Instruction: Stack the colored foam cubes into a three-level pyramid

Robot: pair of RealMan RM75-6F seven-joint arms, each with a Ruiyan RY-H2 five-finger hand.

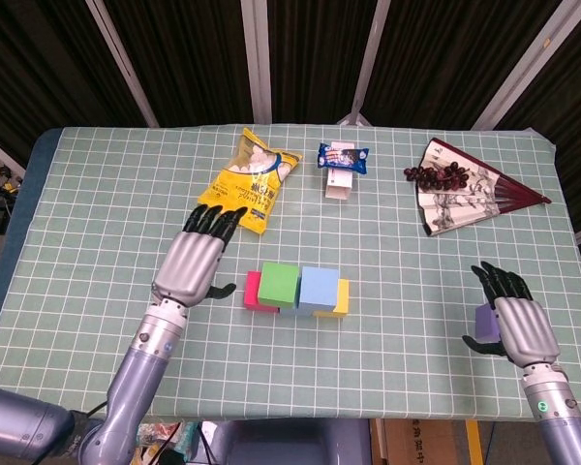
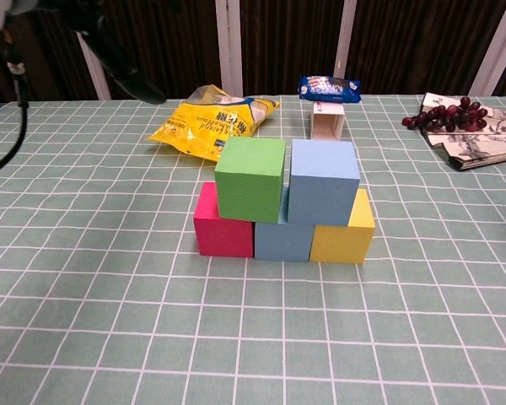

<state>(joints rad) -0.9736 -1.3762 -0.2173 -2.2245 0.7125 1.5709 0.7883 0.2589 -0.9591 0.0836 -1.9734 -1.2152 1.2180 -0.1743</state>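
Note:
Five foam cubes stand stacked mid-table. The bottom row is a red cube (image 2: 222, 233), a blue cube (image 2: 283, 242) and a yellow cube (image 2: 345, 238). On top sit a green cube (image 2: 250, 179) and a light blue cube (image 2: 323, 181), side by side. My left hand (image 1: 196, 262) hovers left of the stack with fingers spread, holding nothing; the chest view shows only its dark fingers (image 2: 125, 71) at top left. My right hand (image 1: 521, 325) lies near the front right edge over a purple cube (image 1: 483, 319), which it partly hides. It does not grip that cube.
Behind the stack lie a yellow snack bag (image 1: 249, 180), a blue cookie pack on a small box (image 1: 342, 160), and a paper fan with dark grapes (image 1: 457, 189) at the back right. The checked green tablecloth (image 1: 107, 232) covers the whole table.

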